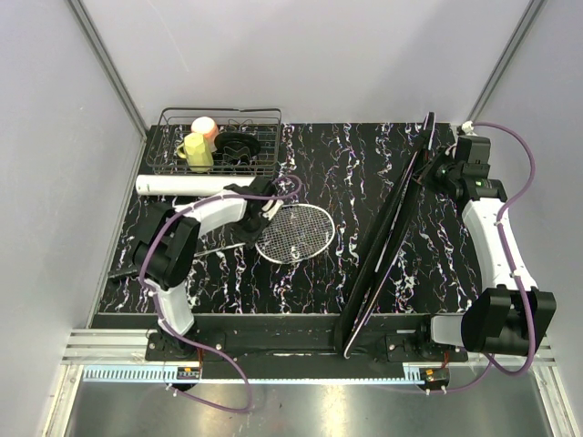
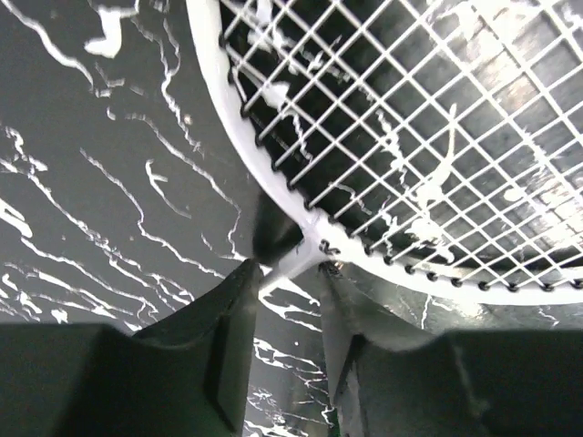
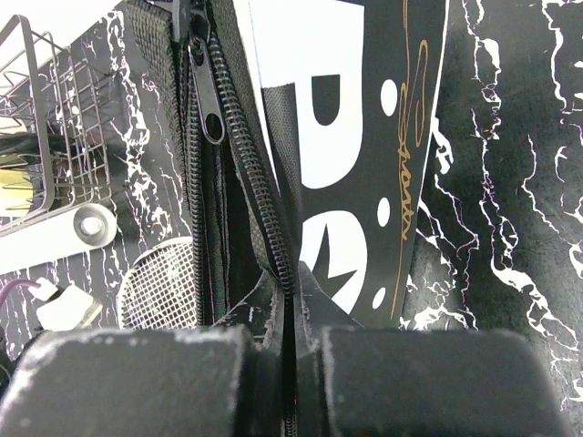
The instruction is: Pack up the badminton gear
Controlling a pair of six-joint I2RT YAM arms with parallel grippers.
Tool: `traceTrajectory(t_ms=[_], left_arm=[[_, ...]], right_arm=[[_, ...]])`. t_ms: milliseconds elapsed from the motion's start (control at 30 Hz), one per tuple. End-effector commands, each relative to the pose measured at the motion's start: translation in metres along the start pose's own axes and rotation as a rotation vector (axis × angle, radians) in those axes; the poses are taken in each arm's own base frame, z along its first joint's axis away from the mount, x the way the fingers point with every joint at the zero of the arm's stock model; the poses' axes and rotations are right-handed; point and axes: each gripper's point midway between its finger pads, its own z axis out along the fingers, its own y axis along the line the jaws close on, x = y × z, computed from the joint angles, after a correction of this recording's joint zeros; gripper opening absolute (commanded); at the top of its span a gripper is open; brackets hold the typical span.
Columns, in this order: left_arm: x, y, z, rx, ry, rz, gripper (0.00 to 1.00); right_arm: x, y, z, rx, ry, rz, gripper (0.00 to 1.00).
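A racket with a white-strung oval head [image 1: 293, 232] lies flat on the marbled table, left of centre. My left gripper [image 1: 258, 228] comes down at its throat; in the left wrist view its two fingers stand apart at the white throat [image 2: 293, 259], my left gripper [image 2: 290, 269] not shut on it. The black "SPORT" bag [image 1: 390, 238] stands on edge, running diagonally from the near edge to the far right. My right gripper [image 1: 430, 171] holds its upper end, shut [image 3: 290, 293] on the bag's zip edge [image 3: 264, 218]. The long white tube [image 1: 182, 185] lies at the far left.
A black wire basket [image 1: 219, 141] with a yellow and a pink cup sits at the far left corner, just behind the tube. The bag's zip pull [image 3: 208, 100] hangs by the open seam. Grey walls close in the table on three sides.
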Motion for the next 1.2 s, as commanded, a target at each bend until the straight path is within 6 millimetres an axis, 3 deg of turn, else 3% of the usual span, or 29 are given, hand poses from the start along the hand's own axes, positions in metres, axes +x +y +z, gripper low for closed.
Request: traceTrajectory(t_ms=[0, 133, 167, 233, 267, 333, 400, 433, 500, 533, 600, 633, 667, 733, 767, 833, 867, 967, 1167], left_arm=[[-0.04, -0.017, 0.0, 0.107, -0.087, -0.075, 0.29], [-0.078, -0.041, -0.005, 0.217, -0.119, -0.135, 0.16], [-0.101, -0.042, -0.015, 0.234, -0.164, -0.145, 0.15], [-0.112, -0.053, -0.013, 0.264, -0.138, -0.175, 0.07], [-0.131, -0.05, -0.022, 0.263, -0.177, -0.192, 0.06], [-0.141, -0.05, -0.02, 0.253, -0.165, -0.242, 0.05], [-0.158, -0.049, -0.032, 0.259, -0.204, -0.285, 0.1], [-0.162, -0.048, -0.037, 0.261, -0.219, -0.299, 0.3], [-0.165, -0.046, -0.044, 0.256, -0.243, -0.325, 0.48], [-0.166, -0.044, -0.057, 0.254, -0.276, -0.327, 0.52], [-0.153, -0.045, -0.06, 0.255, -0.279, -0.312, 0.6], [-0.149, -0.044, -0.076, 0.263, -0.315, -0.303, 0.61], [-0.128, -0.046, -0.067, 0.264, -0.275, -0.282, 0.62], [-0.11, -0.045, -0.075, 0.257, -0.278, -0.269, 0.63], [-0.088, -0.047, -0.063, 0.245, -0.226, -0.261, 0.63], [-0.071, -0.042, -0.063, 0.208, -0.216, -0.264, 0.63], [-0.058, -0.043, -0.054, 0.199, -0.184, -0.264, 0.63], [-0.043, -0.048, -0.044, 0.215, -0.144, -0.255, 0.64], [-0.035, -0.049, -0.023, 0.202, -0.092, -0.234, 0.62]], right_arm=[[-0.023, 0.021, -0.009, -0.085, -0.086, -0.022, 0.0], [-0.024, 0.021, -0.011, -0.082, -0.096, -0.028, 0.0], [-0.023, 0.02, -0.011, -0.077, -0.094, -0.029, 0.0], [-0.023, 0.019, -0.011, -0.073, -0.093, -0.03, 0.0], [-0.023, 0.018, -0.011, -0.072, -0.091, -0.03, 0.0], [-0.022, 0.017, -0.01, -0.068, -0.087, -0.03, 0.0], [-0.021, 0.017, -0.01, -0.064, -0.083, -0.032, 0.0], [-0.022, 0.016, -0.009, -0.062, -0.086, -0.032, 0.0], [-0.021, 0.016, -0.009, -0.06, -0.082, -0.033, 0.0], [-0.021, 0.016, -0.009, -0.062, -0.083, -0.033, 0.0], [-0.02, 0.016, -0.008, -0.063, -0.078, -0.034, 0.0], [-0.019, 0.016, -0.007, -0.063, -0.075, -0.032, 0.0], [-0.019, 0.016, -0.007, -0.065, -0.073, -0.034, 0.0], [-0.019, 0.017, -0.008, -0.072, -0.072, -0.033, 0.0], [-0.019, 0.018, -0.007, -0.074, -0.072, -0.031, 0.0], [-0.02, 0.02, -0.008, -0.081, -0.073, -0.03, 0.0], [-0.02, 0.02, -0.007, -0.084, -0.071, -0.031, 0.0], [-0.021, 0.02, -0.006, -0.082, -0.075, -0.03, 0.0], [-0.022, 0.02, -0.009, -0.083, -0.079, -0.031, 0.0]])
